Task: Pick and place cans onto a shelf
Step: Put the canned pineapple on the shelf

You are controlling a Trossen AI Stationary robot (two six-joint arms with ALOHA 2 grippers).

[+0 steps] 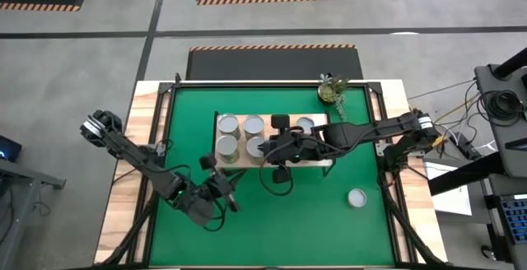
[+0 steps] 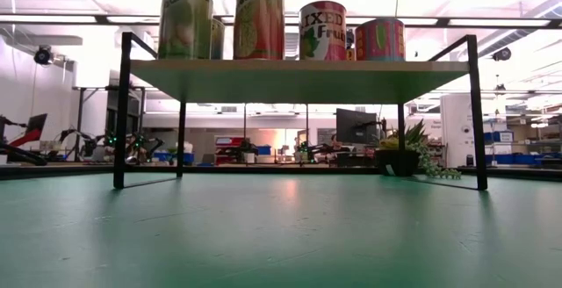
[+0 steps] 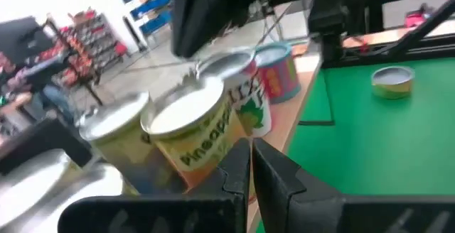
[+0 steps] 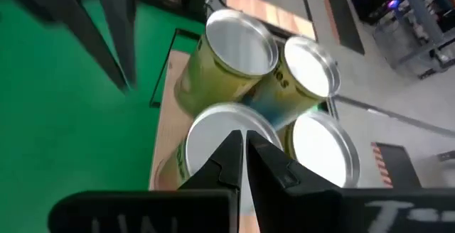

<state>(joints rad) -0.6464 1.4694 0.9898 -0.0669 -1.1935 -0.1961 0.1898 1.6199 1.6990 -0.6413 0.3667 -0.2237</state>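
Observation:
The shelf [image 1: 244,162] stands on the green mat; the low view shows its top [image 2: 299,70] on black legs. Several cans stand upright on it [image 1: 227,125], [image 1: 253,125], [image 1: 226,147], [image 2: 259,20]. One more can [image 1: 356,197] stands alone on the mat at the near right and also shows in the left wrist view [image 3: 392,81]. My right gripper [image 4: 242,142] is shut, over the cans' silver tops [image 4: 220,130]; I cannot tell whether it touches them. My left gripper [image 3: 251,148] is shut and empty, over the mat [image 1: 224,189] just near of the shelf's left end.
A small green potted plant [image 1: 332,90] stands at the mat's far right corner, behind the shelf [image 2: 404,152]. The mat [image 1: 305,221] lies open near of the shelf. The table's pale wooden border [image 1: 123,204] frames the mat.

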